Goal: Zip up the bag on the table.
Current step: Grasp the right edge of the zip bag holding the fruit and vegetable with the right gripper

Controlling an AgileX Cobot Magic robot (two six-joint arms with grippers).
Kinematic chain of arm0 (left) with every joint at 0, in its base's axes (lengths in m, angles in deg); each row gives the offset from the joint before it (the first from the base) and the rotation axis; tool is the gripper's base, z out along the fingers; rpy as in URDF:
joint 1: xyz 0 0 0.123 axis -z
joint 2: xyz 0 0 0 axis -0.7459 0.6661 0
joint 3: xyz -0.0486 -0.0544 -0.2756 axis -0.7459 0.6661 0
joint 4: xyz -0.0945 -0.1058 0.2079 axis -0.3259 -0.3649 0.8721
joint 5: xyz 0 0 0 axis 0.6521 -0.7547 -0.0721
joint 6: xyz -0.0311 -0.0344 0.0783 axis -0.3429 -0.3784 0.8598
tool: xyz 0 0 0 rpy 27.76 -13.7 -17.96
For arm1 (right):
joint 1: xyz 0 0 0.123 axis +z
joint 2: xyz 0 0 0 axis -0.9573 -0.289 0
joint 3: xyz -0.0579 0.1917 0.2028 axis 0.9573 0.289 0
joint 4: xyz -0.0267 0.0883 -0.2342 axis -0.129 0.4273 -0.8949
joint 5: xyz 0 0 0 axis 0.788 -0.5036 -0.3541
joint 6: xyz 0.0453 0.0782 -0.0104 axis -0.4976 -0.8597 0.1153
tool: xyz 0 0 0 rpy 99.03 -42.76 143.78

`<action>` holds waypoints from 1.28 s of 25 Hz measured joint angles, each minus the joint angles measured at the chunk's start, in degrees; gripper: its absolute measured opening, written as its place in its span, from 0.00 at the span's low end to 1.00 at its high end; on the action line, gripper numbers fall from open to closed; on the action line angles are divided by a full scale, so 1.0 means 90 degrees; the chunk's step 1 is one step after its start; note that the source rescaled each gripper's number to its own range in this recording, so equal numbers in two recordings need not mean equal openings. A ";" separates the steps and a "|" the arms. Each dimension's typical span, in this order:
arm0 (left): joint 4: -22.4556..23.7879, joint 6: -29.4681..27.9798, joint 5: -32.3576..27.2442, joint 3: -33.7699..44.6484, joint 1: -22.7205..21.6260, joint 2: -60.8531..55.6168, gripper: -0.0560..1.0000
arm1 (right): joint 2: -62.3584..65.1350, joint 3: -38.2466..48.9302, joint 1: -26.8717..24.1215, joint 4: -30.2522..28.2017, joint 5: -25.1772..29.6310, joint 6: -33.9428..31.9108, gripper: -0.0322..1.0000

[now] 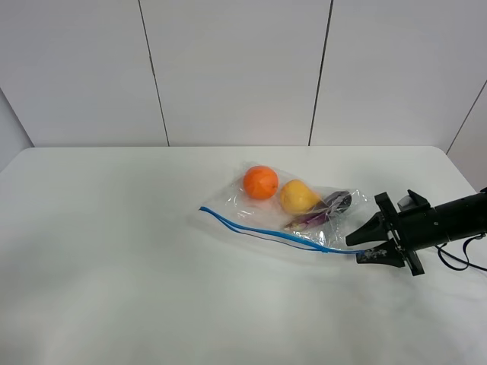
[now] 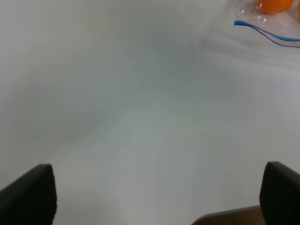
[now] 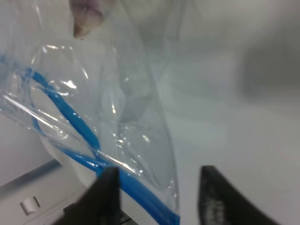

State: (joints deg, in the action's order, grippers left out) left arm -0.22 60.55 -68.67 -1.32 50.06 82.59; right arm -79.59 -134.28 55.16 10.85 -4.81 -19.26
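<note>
While the bag (image 1: 304,207) lies right of centre on the tabletop (image 1: 114,251), its blue zip strip (image 1: 259,230) shows two parted lines, so zipping looks hardly begun. Reaching in low from the side, the right end effector (image 1: 367,245) stands spread around the strip's end, not pinching it; the left end effector (image 2: 159,199) hangs spread, well apart.

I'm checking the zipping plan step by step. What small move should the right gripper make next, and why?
Probably close the right gripper on the blue zip strip. In the right wrist view the strip's end lies between its open jaws, not pinched, and the bag shows two separate blue lines, so it looks unzipped.
</note>
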 joint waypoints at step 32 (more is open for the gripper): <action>0.0000 0.0000 0.0000 0.0000 0.0000 0.0000 1.00 | 0.0000 0.0000 0.0000 -0.0097 -0.0028 0.0217 0.31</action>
State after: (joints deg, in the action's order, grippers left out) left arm -0.22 60.55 -68.67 -1.32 50.06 82.59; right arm -79.59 -134.28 55.16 9.98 -5.07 -17.31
